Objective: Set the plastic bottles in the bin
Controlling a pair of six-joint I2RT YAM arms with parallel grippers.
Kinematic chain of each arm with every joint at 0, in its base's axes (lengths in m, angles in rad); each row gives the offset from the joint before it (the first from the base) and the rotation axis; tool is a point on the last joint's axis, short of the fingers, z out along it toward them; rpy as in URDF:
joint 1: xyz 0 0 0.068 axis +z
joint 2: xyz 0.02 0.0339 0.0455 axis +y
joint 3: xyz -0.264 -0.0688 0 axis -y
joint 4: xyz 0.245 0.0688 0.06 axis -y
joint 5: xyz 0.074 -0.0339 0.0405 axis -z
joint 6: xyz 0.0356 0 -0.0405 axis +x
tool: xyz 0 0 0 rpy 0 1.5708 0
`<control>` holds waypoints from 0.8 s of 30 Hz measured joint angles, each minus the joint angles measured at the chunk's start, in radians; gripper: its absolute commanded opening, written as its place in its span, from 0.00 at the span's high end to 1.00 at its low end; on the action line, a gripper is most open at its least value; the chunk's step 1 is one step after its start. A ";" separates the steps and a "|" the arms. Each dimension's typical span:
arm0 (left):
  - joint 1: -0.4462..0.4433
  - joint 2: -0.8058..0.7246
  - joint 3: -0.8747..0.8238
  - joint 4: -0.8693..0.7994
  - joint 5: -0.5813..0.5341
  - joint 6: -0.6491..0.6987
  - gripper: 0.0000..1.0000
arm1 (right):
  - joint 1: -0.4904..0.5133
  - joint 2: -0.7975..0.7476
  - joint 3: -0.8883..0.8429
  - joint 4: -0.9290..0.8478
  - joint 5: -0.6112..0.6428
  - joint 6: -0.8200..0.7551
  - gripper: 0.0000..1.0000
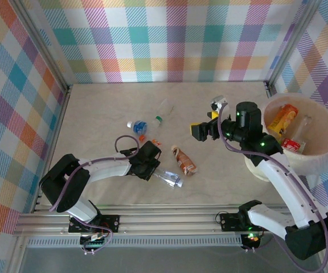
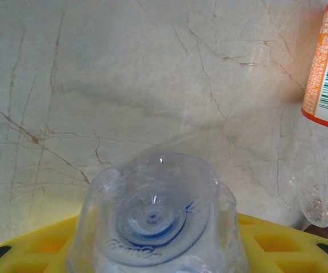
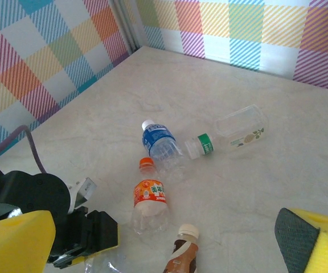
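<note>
And there it was, a robotics lab test cell and no home or shop. Plaid panels (image 1: pixel 169 40) walled the space at nine, twelve and three o'clock, hung on bare metal corner posts (image 1: pixel 41 45), so it read as a built enclosure and not a room. The bench (image 1: pixel 107 114) wore a marble-look sheet, flat and bare of furniture. Down at six o'clock ran a slotted aluminium rail (image 1: pixel 169 219), and the left arm (image 1: pixel 95 170) and right arm (image 1: pixel 289 187) were bolted to it on black plates, purple cable (image 1: pixel 121 139) looping off them, green status lights glowing on the right one.
</note>
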 measured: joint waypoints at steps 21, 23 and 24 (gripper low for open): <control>-0.001 -0.324 -0.007 0.062 -0.193 0.425 0.53 | 0.003 0.050 -0.036 0.061 -0.151 0.037 0.00; -0.001 -0.357 0.000 0.080 -0.199 0.509 0.53 | 0.004 0.062 -0.036 0.064 -0.196 0.037 0.00; -0.001 -0.367 0.006 0.088 -0.199 0.546 0.53 | 0.005 0.069 -0.036 0.064 -0.215 0.037 0.00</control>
